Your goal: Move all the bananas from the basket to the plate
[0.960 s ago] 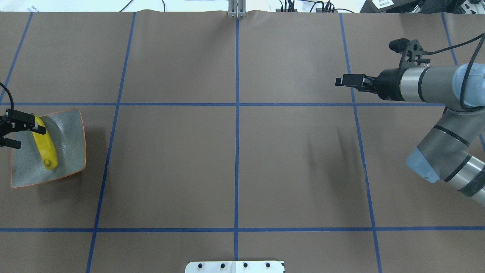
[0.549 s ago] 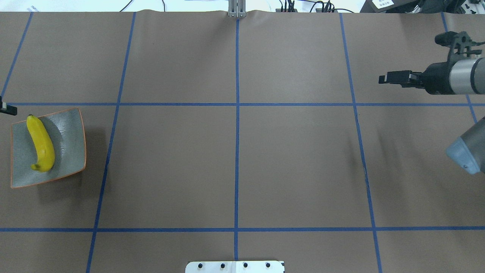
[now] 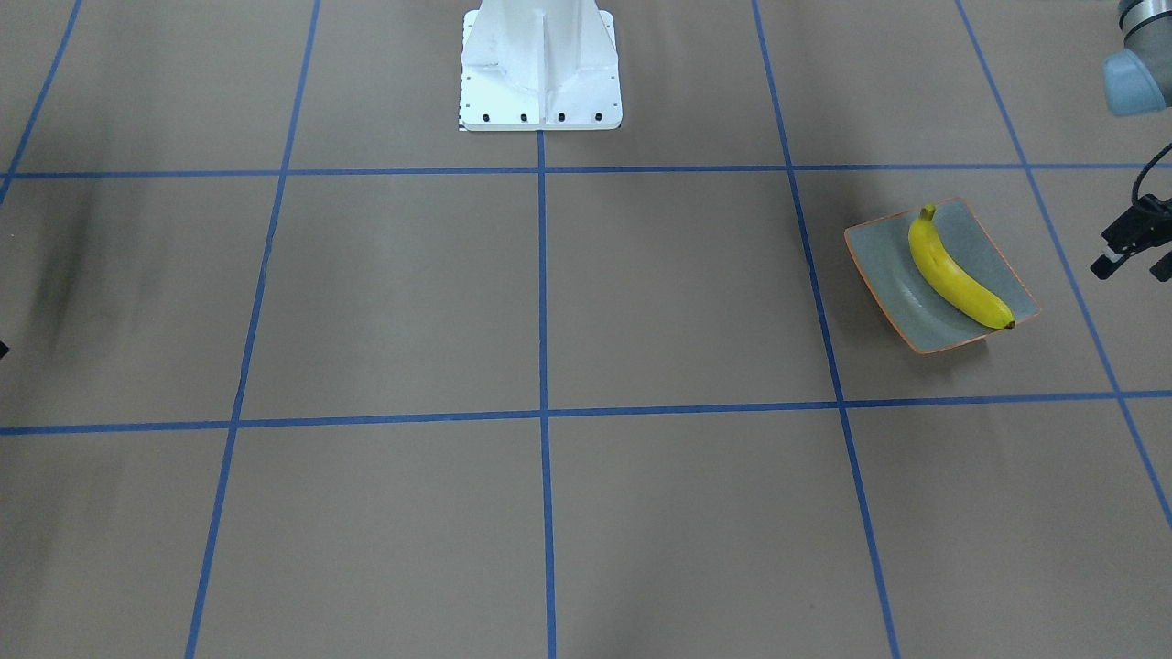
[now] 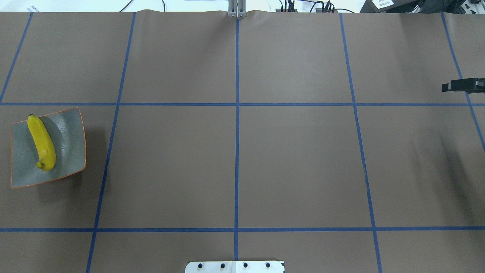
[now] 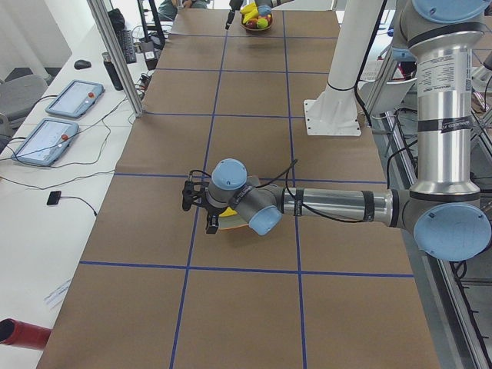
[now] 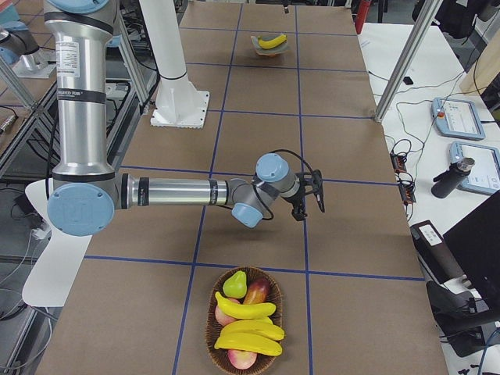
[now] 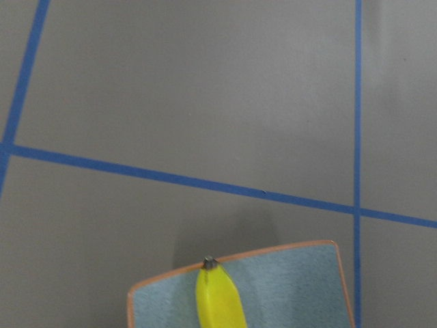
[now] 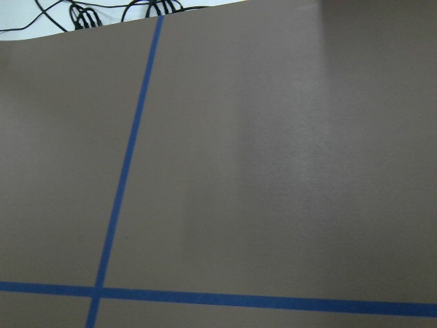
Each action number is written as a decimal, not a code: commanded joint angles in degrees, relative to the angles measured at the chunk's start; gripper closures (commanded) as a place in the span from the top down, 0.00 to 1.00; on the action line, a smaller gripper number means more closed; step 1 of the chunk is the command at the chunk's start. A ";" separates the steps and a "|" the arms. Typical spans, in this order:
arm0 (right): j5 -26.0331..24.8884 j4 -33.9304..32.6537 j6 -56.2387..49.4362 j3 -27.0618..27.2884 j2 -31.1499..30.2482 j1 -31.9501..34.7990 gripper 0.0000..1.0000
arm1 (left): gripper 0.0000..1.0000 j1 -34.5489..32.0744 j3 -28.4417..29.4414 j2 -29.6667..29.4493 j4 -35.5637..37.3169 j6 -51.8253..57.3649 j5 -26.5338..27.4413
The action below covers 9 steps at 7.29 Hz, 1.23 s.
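left arm (image 5: pixel 330 206) / right arm (image 6: pixel 172 191): silver tube links, pale-blue joint caps, black band rings | printed label (image 6: pixel 70 70) on upright link | left gripper (image 3: pixel 1134 265), right gripper (image 4: pixel 460 85): matte black | black cable (image 3: pixel 1136 186) looping at left wrist | pedestal (image 3: pixel 540 64): white, black screw row along foot

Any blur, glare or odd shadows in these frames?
Overhead: sharp; soft smeared shadow on the table at far right, a darker one beside the plate. Front-facing: a similar smear at left. Right wrist: faint pale sheen, no blur.
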 commanded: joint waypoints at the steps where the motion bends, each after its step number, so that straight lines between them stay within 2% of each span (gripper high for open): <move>1: 5.05 -0.22 -12.56 -4.68 -4.60 8.85 1.00 | 0.99 -1.26 0.07 0.05 4.40 7.57 1.78; 2: 6.63 -1.17 -20.53 -7.40 -6.02 13.24 1.00 | 0.99 -1.26 0.07 0.14 4.49 7.57 1.78; 3: 7.61 -6.75 -26.09 -7.77 -6.73 16.50 1.00 | 0.99 -1.26 -0.02 0.31 4.40 7.57 1.78; 5: 8.06 -14.25 -30.95 -7.25 -7.52 19.60 1.00 | 0.99 -1.26 -0.37 0.75 4.31 7.48 1.69; 7: 5.08 -27.38 -40.85 -6.72 -6.83 21.18 1.00 | 0.99 -1.26 -0.37 0.84 4.23 7.04 1.77; 9: 0.96 -41.80 -55.70 -6.63 -1.50 27.32 1.00 | 0.99 -1.26 -0.29 0.84 4.14 6.78 1.69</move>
